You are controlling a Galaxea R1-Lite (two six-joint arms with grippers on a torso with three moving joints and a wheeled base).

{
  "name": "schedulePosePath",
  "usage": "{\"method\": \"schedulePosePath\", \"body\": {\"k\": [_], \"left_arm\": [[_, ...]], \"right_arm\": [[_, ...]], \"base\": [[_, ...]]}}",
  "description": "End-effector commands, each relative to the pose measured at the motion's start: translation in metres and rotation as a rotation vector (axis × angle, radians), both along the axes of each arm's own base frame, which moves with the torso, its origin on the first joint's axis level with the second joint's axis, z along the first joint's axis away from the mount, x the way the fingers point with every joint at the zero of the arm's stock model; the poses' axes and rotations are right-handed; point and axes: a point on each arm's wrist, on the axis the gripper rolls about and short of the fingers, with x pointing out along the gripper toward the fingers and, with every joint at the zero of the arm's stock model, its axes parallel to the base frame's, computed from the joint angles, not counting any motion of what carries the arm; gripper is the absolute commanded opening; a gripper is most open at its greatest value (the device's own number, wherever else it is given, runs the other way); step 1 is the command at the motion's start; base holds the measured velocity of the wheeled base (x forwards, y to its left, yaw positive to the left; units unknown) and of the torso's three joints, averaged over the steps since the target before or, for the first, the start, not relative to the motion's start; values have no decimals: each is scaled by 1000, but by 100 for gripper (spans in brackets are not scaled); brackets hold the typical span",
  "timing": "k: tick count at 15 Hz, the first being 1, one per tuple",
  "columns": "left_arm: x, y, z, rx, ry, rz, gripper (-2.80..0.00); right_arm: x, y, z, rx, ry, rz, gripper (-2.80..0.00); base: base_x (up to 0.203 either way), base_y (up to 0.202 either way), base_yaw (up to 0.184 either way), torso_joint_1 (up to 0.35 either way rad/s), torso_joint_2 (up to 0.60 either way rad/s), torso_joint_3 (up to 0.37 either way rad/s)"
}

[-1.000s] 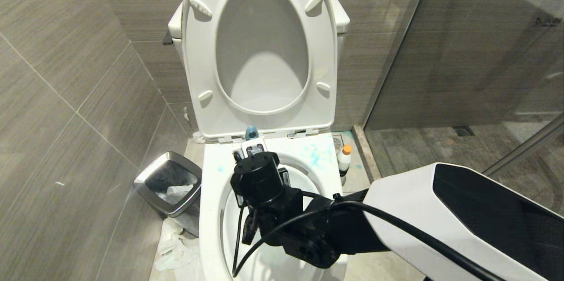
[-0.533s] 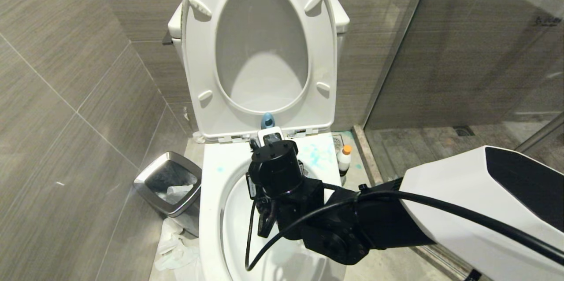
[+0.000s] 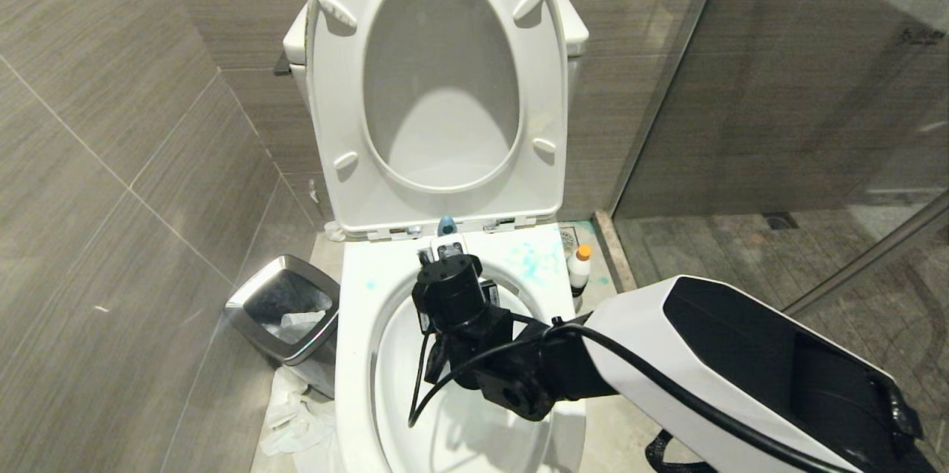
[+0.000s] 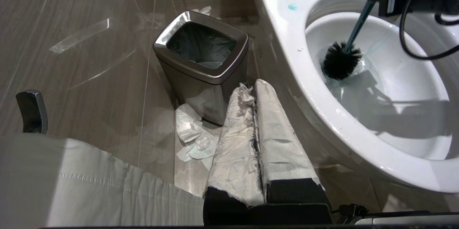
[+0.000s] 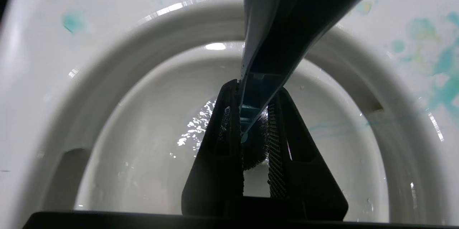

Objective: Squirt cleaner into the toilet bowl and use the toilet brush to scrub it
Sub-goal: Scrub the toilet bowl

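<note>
The white toilet bowl [image 3: 356, 325] stands in front of me with seat and lid up. My right gripper [image 5: 255, 89] reaches down into the bowl and is shut on the slate-blue handle [image 5: 283, 24] of the toilet brush. In the left wrist view the black bristle head [image 4: 340, 64] sits in the water at the bottom of the bowl. The handle's top [image 3: 446, 224] pokes up by the seat hinge. The cleaner [image 3: 579, 268], a white bottle with an orange cap, stands on the floor to the right of the toilet. My left gripper [image 4: 251, 87] is shut, its fingers wrapped in white, and is parked low beside the bowl.
A steel-rimmed waste bin [image 3: 285, 313] stands left of the toilet, with crumpled tissue [image 3: 296, 421] on the floor by it. Teal splashes [image 3: 537, 262] mark the rim. A tiled wall closes the left side and a glass shower partition [image 3: 778, 87] the right.
My right wrist swung the brush handle right and toward the hinge, then came partway back left and down. The left arm has not moved.
</note>
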Motion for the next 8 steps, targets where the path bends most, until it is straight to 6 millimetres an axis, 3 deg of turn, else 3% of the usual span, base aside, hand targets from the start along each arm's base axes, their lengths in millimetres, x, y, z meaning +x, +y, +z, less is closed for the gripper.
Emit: {"method": "schedulePosePath", "body": {"k": [1, 3, 4, 8], "left_arm": [[0, 0, 0, 0, 2, 1, -280], [0, 0, 0, 0, 1, 0, -280], [0, 0, 0, 0, 1, -1, -280], [0, 0, 0, 0, 1, -1, -280]], "right_arm": [[6, 2, -40, -54, 44, -12, -280], [7, 2, -45, -62, 48, -15, -280], [6, 2, -37, -50, 37, -15, -280], [-6, -2, 32, 49, -45, -3, -280]], "base": [[0, 0, 0, 0, 0, 0], [0, 0, 0, 0, 0, 0], [0, 0, 0, 0, 0, 0], [0, 0, 0, 0, 0, 0]]}}
